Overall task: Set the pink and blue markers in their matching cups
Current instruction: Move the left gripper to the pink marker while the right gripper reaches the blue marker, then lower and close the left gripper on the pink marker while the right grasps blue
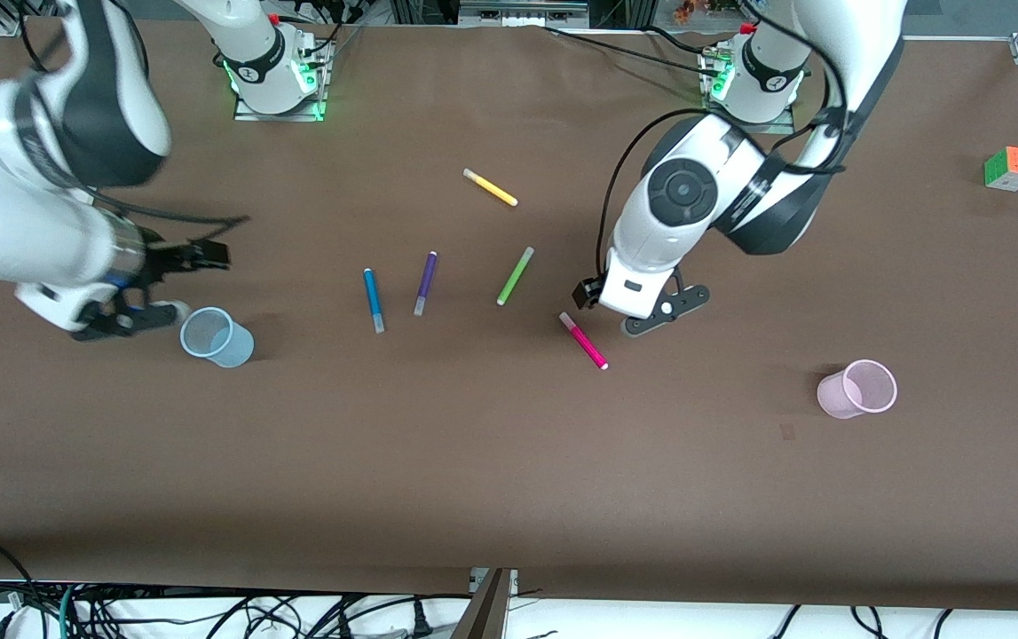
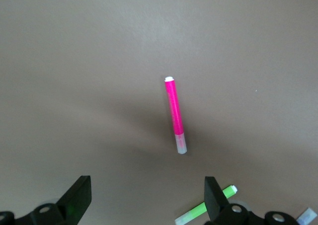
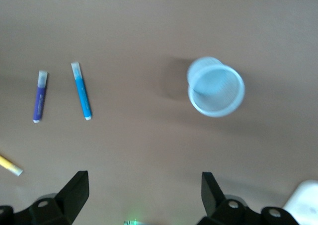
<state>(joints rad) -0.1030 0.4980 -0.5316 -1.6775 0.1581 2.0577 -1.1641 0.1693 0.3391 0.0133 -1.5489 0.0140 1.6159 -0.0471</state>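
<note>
Two arms of mine work over a wide brown desk (image 1: 491, 461), its covering plain and matte; cables trail along the edge nearest the front camera and metal framing stands past my bases. No writing can be read anywhere.

My left tool (image 1: 651, 311) hangs spread over the desk just beside the pink marker (image 1: 583, 341), holding nothing. My right tool (image 1: 158, 284) hovers spread and empty beside the blue cup (image 1: 217, 337).

Toward the left arm's end, the pink cup (image 1: 857, 389) stands upright, well apart from its marker. A colored puzzle cube (image 1: 1012, 168) sits near that end too.

Lying flat, the pink marker runs diagonally, pale cap toward my bases. The blue marker (image 1: 373, 300) lies almost straight toward the camera, cap nearest it, beside a purple marker (image 1: 425, 282). Green (image 1: 515, 276) and yellow (image 1: 490, 187) markers lie farther from the camera.
</note>
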